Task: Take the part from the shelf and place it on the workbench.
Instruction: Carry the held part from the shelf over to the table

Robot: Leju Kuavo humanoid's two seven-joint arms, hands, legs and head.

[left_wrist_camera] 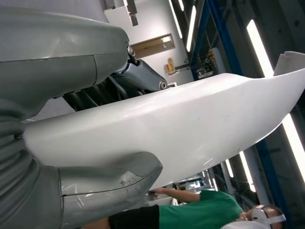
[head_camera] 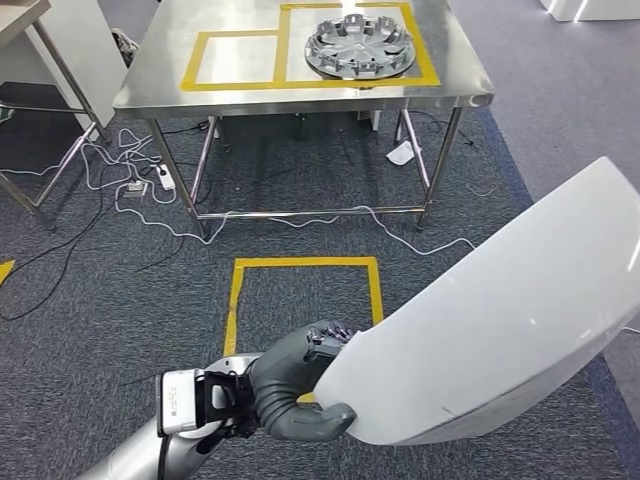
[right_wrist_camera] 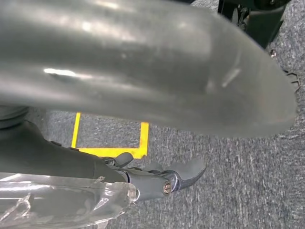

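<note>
The part (head_camera: 498,320) is a large white curved panel at the lower right of the head view. My left hand (head_camera: 298,385) grips its near end, thumb under the edge and fingers over the top. The left wrist view shows that hand (left_wrist_camera: 72,143) wrapped around the white panel (left_wrist_camera: 201,124). In the right wrist view my right hand (right_wrist_camera: 107,167) has its thick thumb (right_wrist_camera: 144,76) and darker fingers (right_wrist_camera: 179,174) apart, with only carpet between them. The steel workbench (head_camera: 226,95) stands ahead across the carpet.
A silver wheel cover (head_camera: 361,45) lies in the right yellow-taped box on the workbench; the left taped box (head_camera: 230,60) is bare. A yellow taped square (head_camera: 305,263) marks the carpet. Cables (head_camera: 136,175) trail under the bench. A person in green (left_wrist_camera: 201,210) stands close by.
</note>
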